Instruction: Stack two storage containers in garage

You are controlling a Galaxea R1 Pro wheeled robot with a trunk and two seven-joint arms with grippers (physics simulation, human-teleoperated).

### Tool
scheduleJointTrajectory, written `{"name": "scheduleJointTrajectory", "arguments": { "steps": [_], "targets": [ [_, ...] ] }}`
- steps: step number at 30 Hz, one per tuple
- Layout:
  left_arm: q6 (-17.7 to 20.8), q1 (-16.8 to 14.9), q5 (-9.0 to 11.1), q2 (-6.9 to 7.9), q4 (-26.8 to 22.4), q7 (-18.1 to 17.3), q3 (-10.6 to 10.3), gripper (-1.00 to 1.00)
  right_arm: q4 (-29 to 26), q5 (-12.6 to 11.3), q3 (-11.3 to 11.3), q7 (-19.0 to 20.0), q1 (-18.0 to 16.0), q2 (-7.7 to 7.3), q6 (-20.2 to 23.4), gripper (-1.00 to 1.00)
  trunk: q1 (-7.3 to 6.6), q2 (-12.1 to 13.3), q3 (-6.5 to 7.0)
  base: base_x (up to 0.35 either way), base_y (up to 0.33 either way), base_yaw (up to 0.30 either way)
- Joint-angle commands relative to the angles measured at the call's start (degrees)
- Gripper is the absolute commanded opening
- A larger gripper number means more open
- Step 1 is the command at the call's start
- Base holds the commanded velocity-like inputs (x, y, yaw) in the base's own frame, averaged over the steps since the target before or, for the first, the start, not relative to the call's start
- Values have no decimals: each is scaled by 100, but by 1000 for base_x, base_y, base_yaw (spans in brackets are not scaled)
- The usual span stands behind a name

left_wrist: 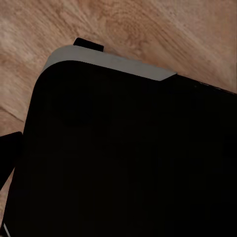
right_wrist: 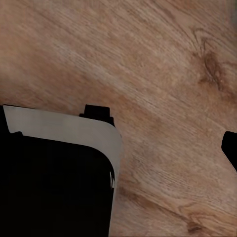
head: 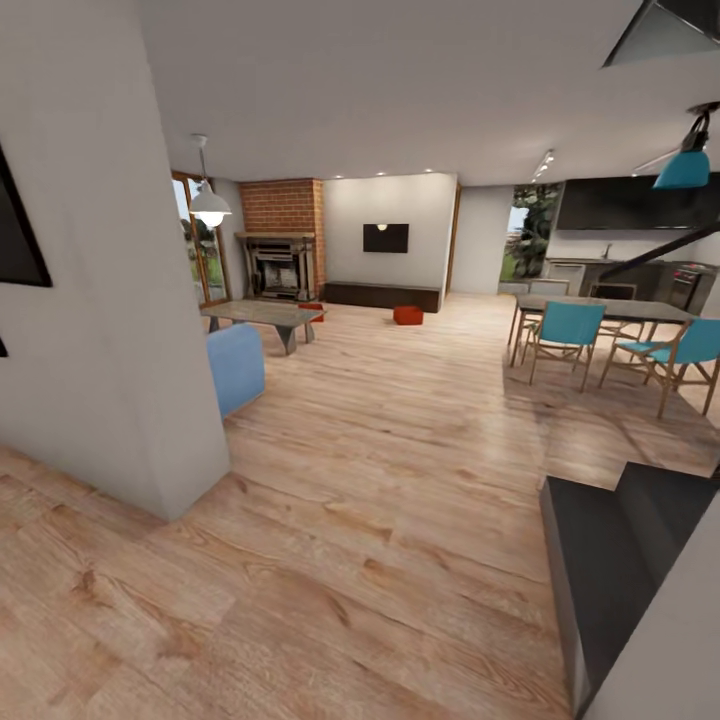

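The robot is seen on its way across the living room, over the light wood-plank floor [head: 380, 500]. The step in hand is judged to be the approach to the containers; nothing is carried yet, as far as can be told.

Far ahead, an orange-red object [head: 408, 315] is seen on the floor, just in front of the long low dark bench [head: 381, 295] under the black wall TV [head: 386, 237]. A second orange-red piece [head: 313, 311] is seen beside the brick fireplace [head: 284, 240], partly hidden behind the grey low table [head: 262, 316]. At this distance it cannot be told which of these is a storage container and which is the rounded red object.

In the wrist views, dark robot bodywork [left_wrist: 123, 158] with a pale grey edge [right_wrist: 74, 131] is shown above the planks. Whether each gripper is apart or together cannot be told. Both orange-red things lie well apart from the grippers, far forward of them.

For the next move, a drive forward between the blue seat [head: 236, 365] and the dining chairs [head: 565, 335] is called for, until one container is near a gripper.
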Motion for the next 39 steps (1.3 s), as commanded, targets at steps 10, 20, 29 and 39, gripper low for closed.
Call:
{"name": "scheduleJointTrajectory", "arguments": {
  "steps": [10, 20, 29, 39],
  "targets": [
    [11, -1, 14, -1, -2, 6, 19, 100, 17, -53, 51, -5, -7, 4, -31, 100, 3, -2, -5, 325, 142, 0],
    [40, -1, 14, 3, -2, 6, 11, 100, 17, -78, 38, -8, -7, 22, -38, 100, 3, -2, -5, 326, 64, -16],
    [43, -1, 14, 2, -2, 6, 11, 100, 17, -84, 33, -14, -7, 37, -39, 100, 3, -2, -5, 326, 3, -240],
    [43, -1, 22, 5, -2, 6, 10, 100, 17, -80, 38, -14, -7, 15, -39, 100, 3, -2, -5, 326, 0, -201]
  ]
}}
